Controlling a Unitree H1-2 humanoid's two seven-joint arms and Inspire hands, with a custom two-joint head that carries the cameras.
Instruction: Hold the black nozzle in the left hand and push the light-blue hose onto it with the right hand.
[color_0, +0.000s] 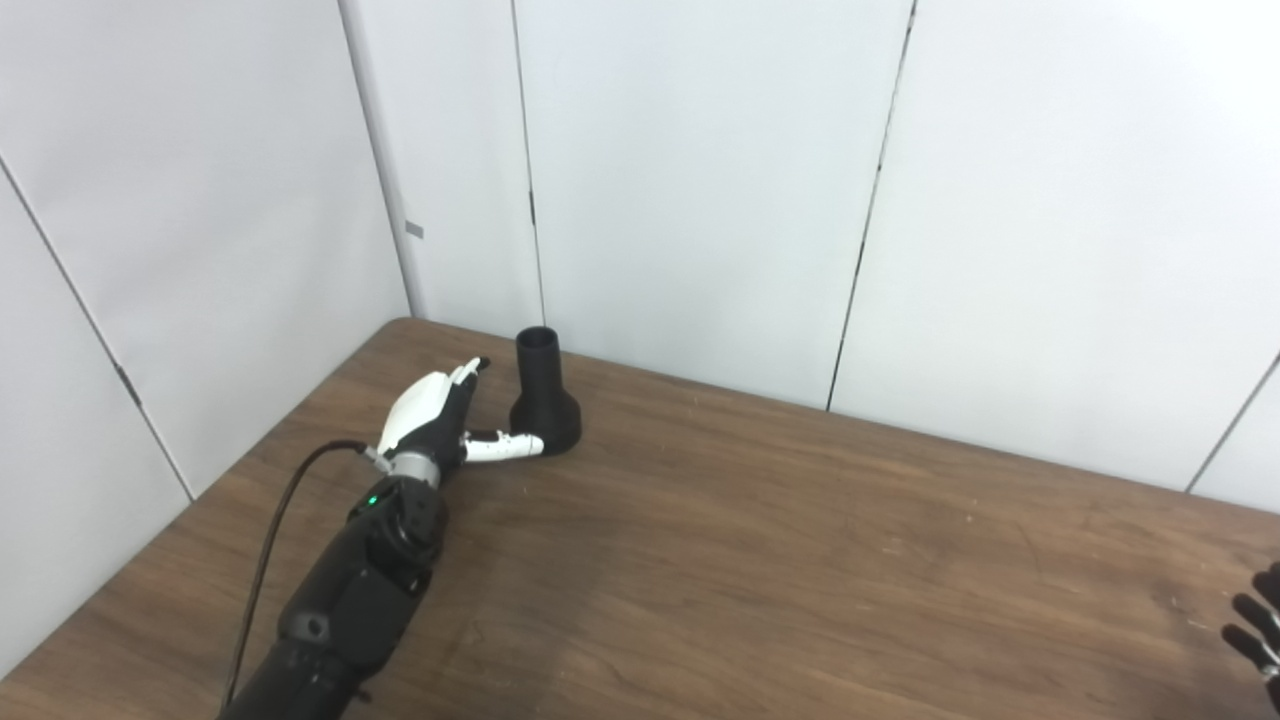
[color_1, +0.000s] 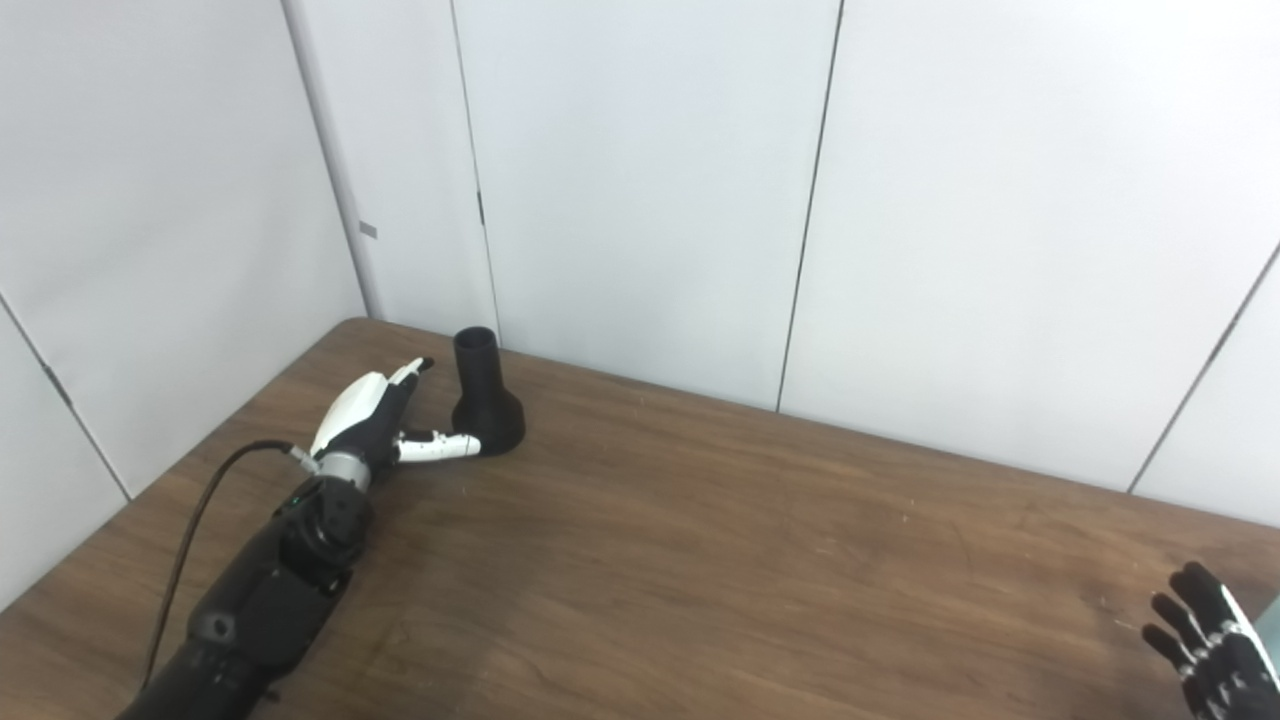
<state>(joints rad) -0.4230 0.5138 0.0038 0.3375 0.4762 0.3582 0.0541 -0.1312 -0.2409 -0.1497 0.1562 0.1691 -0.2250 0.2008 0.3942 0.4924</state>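
My left robot hand (color_0: 432, 418) lies spread and empty (thumb touching the base) beside the upright black flared plastic nozzle (color_0: 543, 394) on the brown wooden tabletop (color_0: 760, 560); my right robot hand (color_1: 1215, 642) waits with fingers apart, holding nothing.

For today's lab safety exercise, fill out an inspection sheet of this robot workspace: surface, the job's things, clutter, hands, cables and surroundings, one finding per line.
Surface: brown wood-grain table, with a few pale specks.
Job's things: black nozzle stands upright near the far left corner, wide base down, open neck up. A bit of the light-blue hose seen at the right edge, beside the right hand.
Clutter: nothing seen.
Hands: left hand open beside the nozzle, thumb reaching to its base, not gripping. Right hand open at the lower right edge, holding nothing.
Cables: one black cable runs along the left forearm to the wrist.
Surroundings: plain white wall panels with dark seams behind the table and to its left.
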